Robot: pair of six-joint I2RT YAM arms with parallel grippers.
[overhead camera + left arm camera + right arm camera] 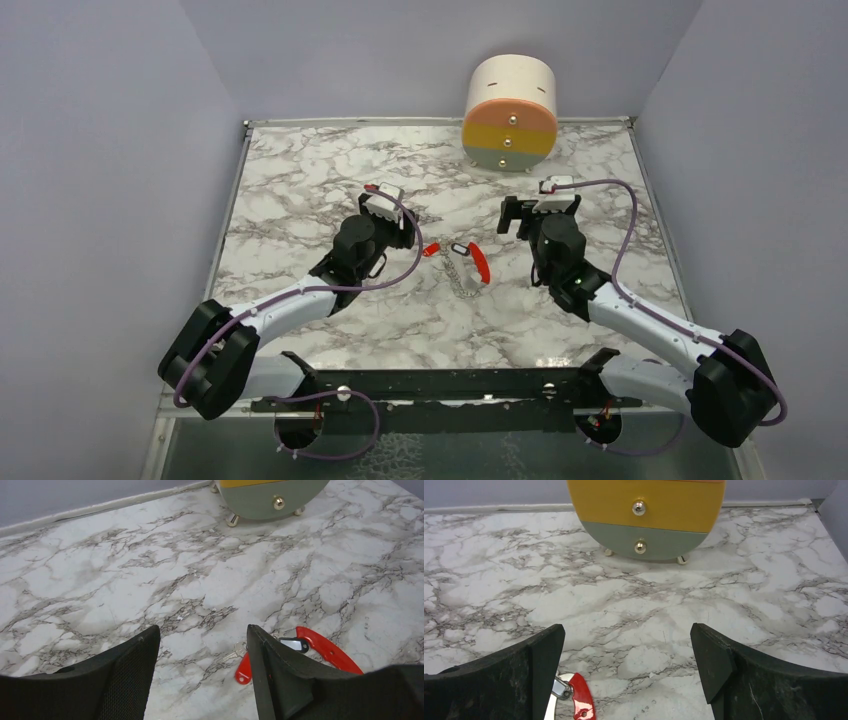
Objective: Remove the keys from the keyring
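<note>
A keyring (476, 286) is seen lying flat near the middle of the marble surface (300, 180), between the two arms and well apart from every edge. It is made up of a short silver chain (458, 282) and a red curved clip (481, 262). Two keys are found at its far end: a red-headed key (432, 248), laid out toward the left edge, and a dark-headed key (461, 247) just beside the clip. The joint between the keys and the ring is too small to be made out.

The left end effector (408, 236) is held with its jaws parted and nothing is gripped; bare marble is seen between its fingers (280, 680) in the left wrist view. The red-headed key is partly hidden behind the right-hand finger in that view, with the dark-headed key and the clip just beyond it.

The right end effector (626, 645) is spread wide and nothing is held by it either. It is pointed toward the far edge, where a round drawer unit (510, 112) with peach, yellow and grey-green fronts is set.
</note>
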